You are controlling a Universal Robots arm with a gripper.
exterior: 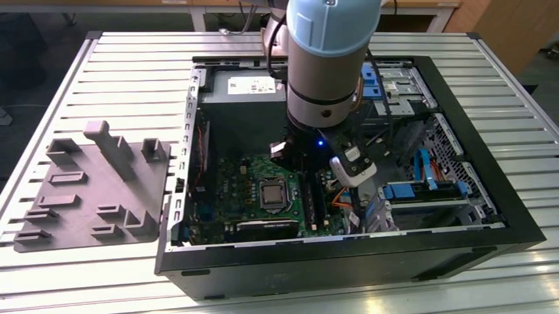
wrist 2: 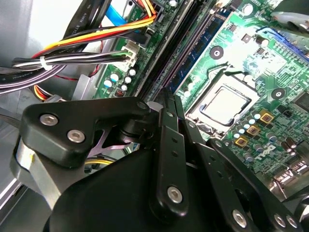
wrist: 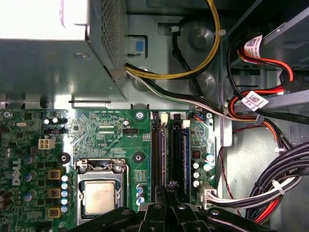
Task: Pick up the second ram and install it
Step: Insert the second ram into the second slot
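The open PC case point(exterior: 489, 216) lies on the slatted table point(exterior: 131, 72), grey tray point(exterior: 88, 190) beside it. The arm point(exterior: 332, 59) reaches down over the motherboard point(wrist: 106, 135). The gripper point(wrist: 169, 191) hangs at the memory slots point(wrist: 169, 150), fingers point(wrist 2: 170, 145) together; whether they pinch the ram I cannot tell.

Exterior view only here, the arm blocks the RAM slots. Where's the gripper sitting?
Observer: In the first wrist view the gripper sits right over the memory slots, beside the CPU socket.
Operator: Any cables near those slots?
Observer: A white connector is plugged in at the board edge next to the slots. Its wires run away from the board to join the black cable bundle.
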